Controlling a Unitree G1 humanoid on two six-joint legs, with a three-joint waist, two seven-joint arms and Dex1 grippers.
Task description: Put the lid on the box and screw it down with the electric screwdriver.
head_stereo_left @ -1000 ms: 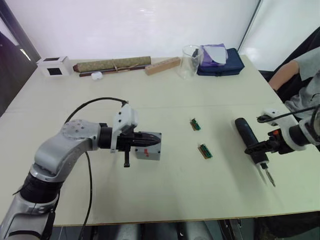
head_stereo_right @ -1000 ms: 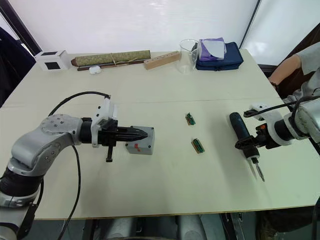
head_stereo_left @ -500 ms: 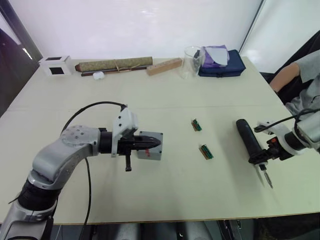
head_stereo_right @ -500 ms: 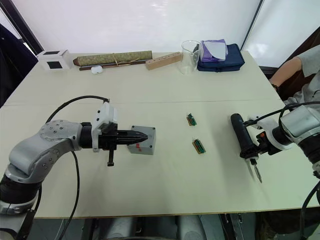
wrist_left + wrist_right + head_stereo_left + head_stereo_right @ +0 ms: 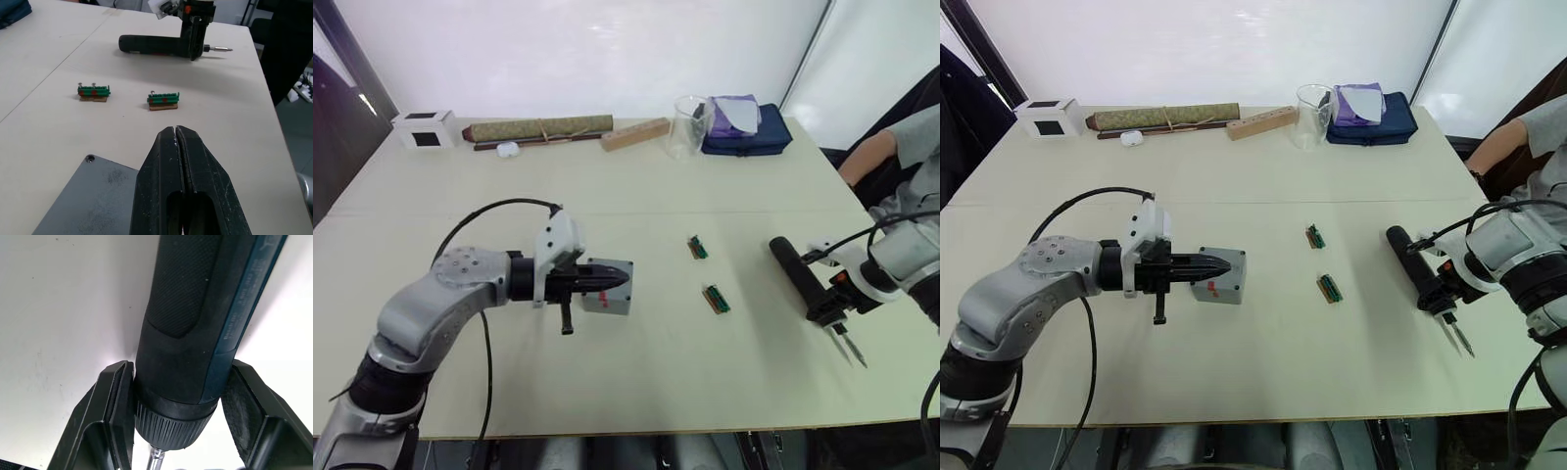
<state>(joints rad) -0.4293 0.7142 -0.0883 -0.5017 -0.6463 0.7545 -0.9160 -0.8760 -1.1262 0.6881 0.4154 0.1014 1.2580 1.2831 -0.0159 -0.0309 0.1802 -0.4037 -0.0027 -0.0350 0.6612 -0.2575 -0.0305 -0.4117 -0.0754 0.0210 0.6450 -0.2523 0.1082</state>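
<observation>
The grey box (image 5: 607, 302) sits left of the table's middle with the lid (image 5: 98, 196) lying flat on top, one corner screw hole showing. My left gripper (image 5: 625, 281) is shut and empty, its fingertips (image 5: 168, 142) hovering just over the lid's edge. At the right, the black electric screwdriver (image 5: 796, 272) lies on the table with its bit pointing toward the near edge. My right gripper (image 5: 826, 305) is shut on it at the collar just behind the bit, one finger (image 5: 117, 396) on each side of the body (image 5: 195, 308).
Two small green terminal blocks (image 5: 697, 246) (image 5: 716, 298) lie between box and screwdriver. Along the far edge stand a white cube (image 5: 424, 127), a rolled mat (image 5: 538, 128), a wooden block (image 5: 633, 133), a glass beaker (image 5: 686, 122) and a blue pouch (image 5: 744, 127). A person's arm (image 5: 867, 157) is at the right.
The right gripper has swung the screwdriver's bit end outward to the right while closing on it. The left gripper and box have stayed put.
</observation>
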